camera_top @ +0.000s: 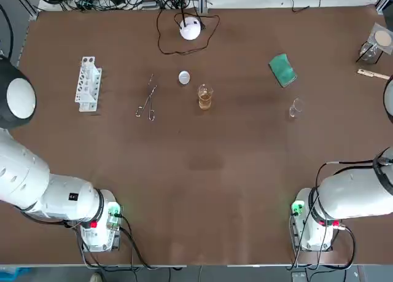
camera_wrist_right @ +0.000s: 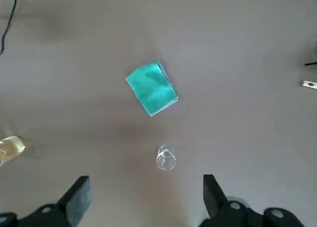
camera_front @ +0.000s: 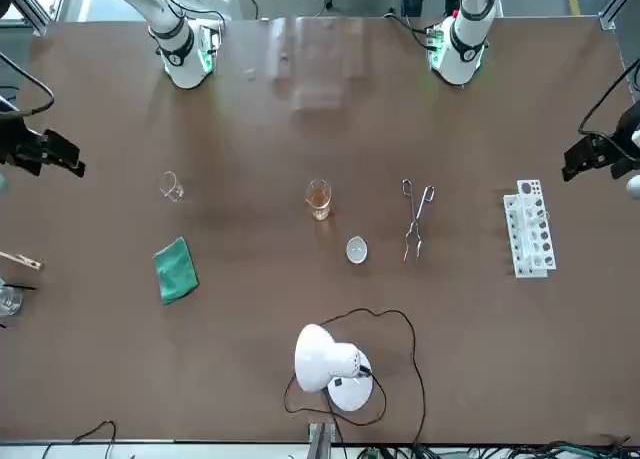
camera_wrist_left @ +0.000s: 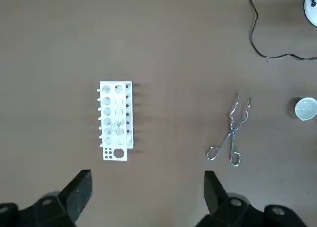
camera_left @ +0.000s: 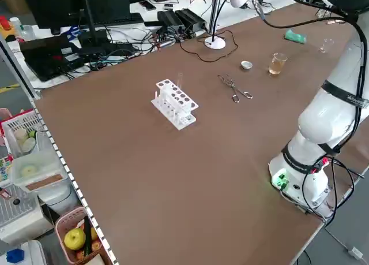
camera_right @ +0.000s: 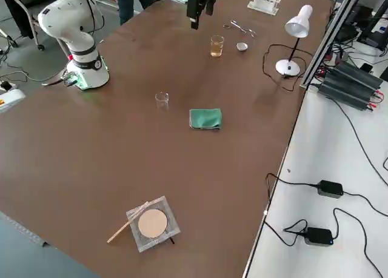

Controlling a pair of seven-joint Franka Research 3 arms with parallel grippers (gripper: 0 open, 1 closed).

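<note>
Left wrist view: the left jaws are held spread and empty high above the test-tube rack (camera_wrist_left: 116,120) on the tabletop (camera_wrist_left: 49,39); the right jaws likewise above the small glass (camera_wrist_right: 165,158). Approach is judged; descent would be needed.

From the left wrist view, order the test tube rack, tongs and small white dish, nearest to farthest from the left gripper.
1. Test tube rack, by the left gripper.
2. Tongs, toward mid-table.
3. Small white dish, past the tongs.
</note>
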